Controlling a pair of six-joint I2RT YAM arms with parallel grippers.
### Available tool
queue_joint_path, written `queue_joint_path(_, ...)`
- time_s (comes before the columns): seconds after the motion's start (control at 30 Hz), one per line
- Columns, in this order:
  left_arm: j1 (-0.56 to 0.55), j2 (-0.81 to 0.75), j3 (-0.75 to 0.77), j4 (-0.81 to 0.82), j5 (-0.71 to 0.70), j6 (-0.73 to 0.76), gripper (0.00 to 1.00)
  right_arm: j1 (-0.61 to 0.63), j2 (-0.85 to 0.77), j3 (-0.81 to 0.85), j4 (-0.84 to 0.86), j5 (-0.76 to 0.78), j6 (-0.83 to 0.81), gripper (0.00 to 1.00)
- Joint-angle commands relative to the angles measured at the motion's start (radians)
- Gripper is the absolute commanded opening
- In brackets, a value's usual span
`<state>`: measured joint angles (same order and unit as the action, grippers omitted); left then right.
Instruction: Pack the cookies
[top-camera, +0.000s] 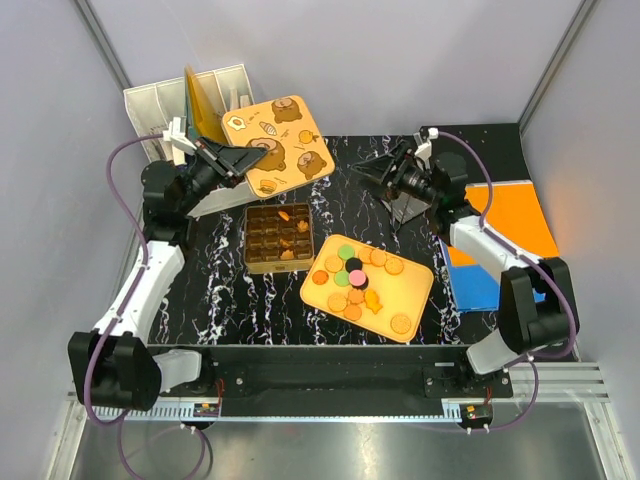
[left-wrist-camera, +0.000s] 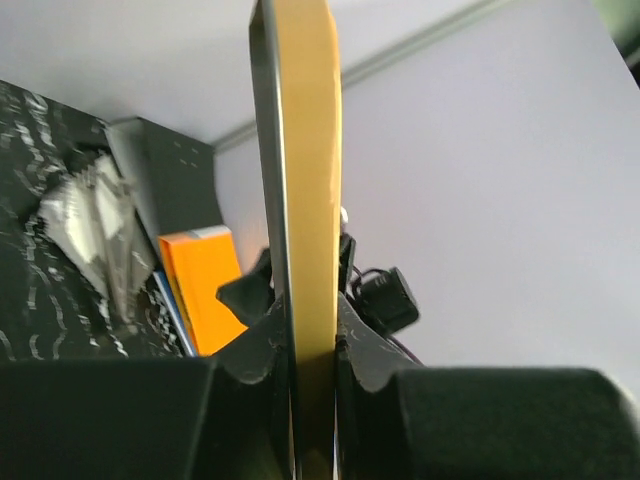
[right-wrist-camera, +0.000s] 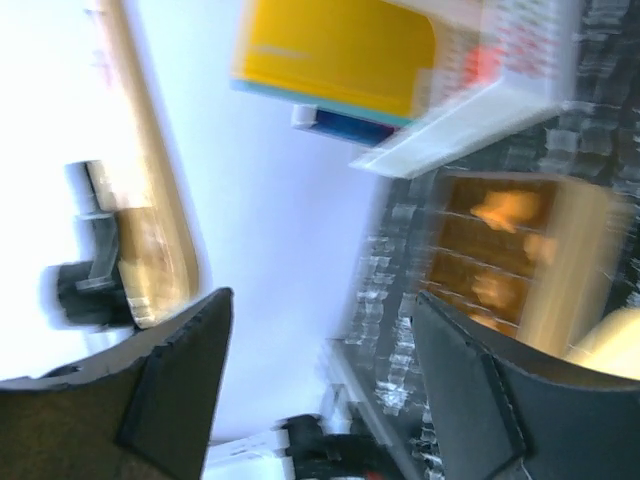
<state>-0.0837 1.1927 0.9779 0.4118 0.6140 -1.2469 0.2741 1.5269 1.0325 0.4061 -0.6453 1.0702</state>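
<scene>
The left gripper (left-wrist-camera: 311, 338) is pinched on the edge of the square orange-yellow lid printed with bears (top-camera: 290, 140), holding it tilted at the back left, clear of the gold tin with brown compartments (top-camera: 247, 240). The right gripper (right-wrist-camera: 322, 300) hangs spread and empty above the black marbled table (top-camera: 220, 290). Most of the small round cookies (top-camera: 352, 278) lie on the yellow tray (top-camera: 415, 290); a few sit in the tin. Filling looks barely begun. Next, I'd say, the right arm must close on the free edge of the lid.
</scene>
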Motion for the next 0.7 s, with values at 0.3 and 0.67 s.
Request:
queue_joint_path(0.3,-0.041,0.097,-0.039,0.312,0.256,-0.174,0.17,-0.072,0.197,0.076,0.904,-0.231,0.536,0.78)
queue_joint_path(0.67,-0.065,0.183,0.010,0.326,0.291,-0.195,0.17,0.025,0.127,0.147,0.395,-0.355,0.148,0.73)
